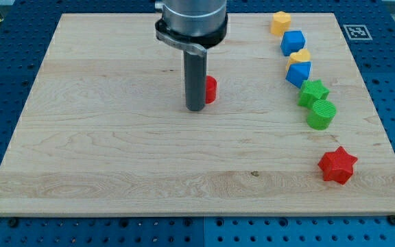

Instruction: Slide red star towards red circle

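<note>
The red star (337,165) lies near the view's bottom right of the wooden board (115,151). The red circle (211,89) sits near the board's middle top, mostly hidden behind my rod. My tip (195,108) rests on the board just left of and in front of the red circle, touching or nearly touching it. The tip is far to the left of the red star, and above it in the view.
A column of blocks runs down the view's right: a yellow block (280,22), a blue block (293,42), a second yellow block (300,55), a second blue block (298,73), a green star (313,91) and a green cylinder (321,114).
</note>
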Tool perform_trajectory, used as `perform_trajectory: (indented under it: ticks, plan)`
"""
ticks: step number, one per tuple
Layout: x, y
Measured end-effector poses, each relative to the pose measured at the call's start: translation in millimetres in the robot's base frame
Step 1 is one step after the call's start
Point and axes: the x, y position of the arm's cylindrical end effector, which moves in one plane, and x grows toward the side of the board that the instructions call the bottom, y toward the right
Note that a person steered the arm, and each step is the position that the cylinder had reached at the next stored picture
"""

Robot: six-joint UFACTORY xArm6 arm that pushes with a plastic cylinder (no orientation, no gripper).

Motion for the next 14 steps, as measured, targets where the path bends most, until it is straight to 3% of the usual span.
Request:
perform_trajectory:
  ticks: [1,3,4,5,6,8,10,11,14]
  plan:
    - [14.5,3.4]
    - [173.9,82.9]
    - [182.1,122.0]
    - [174.0,237.7]
    - [162.7,270.4]
    - [118.4,226.6]
    - [128.0,200.5]
    - [153.7,201.3]
    - [107.8,115.2]
